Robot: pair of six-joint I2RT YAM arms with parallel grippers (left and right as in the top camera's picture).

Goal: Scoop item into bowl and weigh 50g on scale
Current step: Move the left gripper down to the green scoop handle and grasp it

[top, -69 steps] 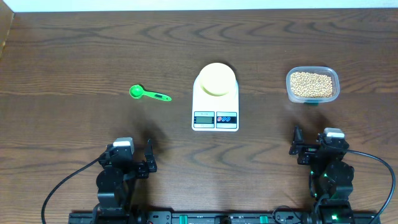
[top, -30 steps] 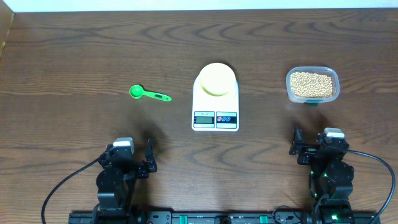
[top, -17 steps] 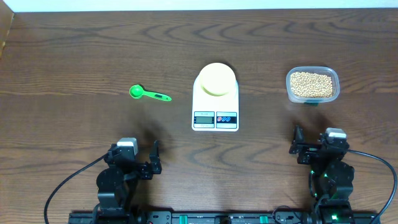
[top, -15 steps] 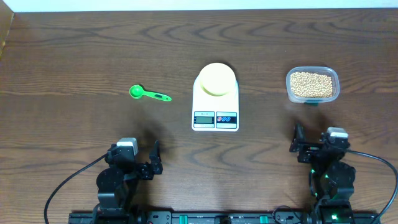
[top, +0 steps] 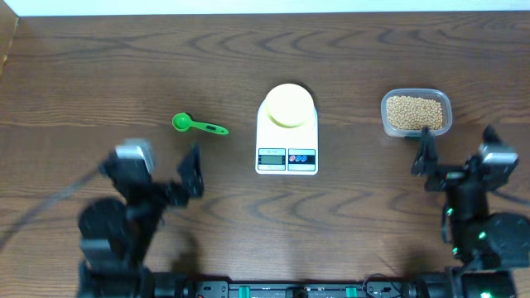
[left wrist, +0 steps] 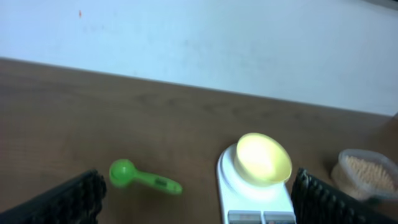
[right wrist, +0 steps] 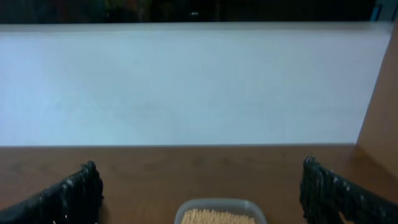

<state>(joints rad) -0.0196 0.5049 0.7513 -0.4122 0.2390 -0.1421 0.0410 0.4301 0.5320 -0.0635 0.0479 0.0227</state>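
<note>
L gripper: jaws spread wide, nothing btwn them; sits at near-left of table, blurred in overhead view. Its two dark fingers frame the L wrist view at the bottom corners.
Spoon: green, lying flat on the wood, round head to the left, handle pointing right. It's beyond the L gripper and left of the scale, apart from both.
Scale: white, at table centre, display + three coloured btns on the near edge; digits too small to read.
Bowl: pale yellow, upright on the scale's round platform, narrower than the scale body. Inside reads plain yellow in overhead + L wrist views.
Tub: clear plastic, rounded-rect, on the table right of the scale, well apart from it.
Beans: small tan, all in the tub, covering its floor.
R gripper: jaws wide apart, grasping nothing; near-right of table, just on the near side of the tub, one finger tip by the tub's near rim. Touching or not, can't tell. R wrist view shows the tub low centre btwn the fingers.
</note>
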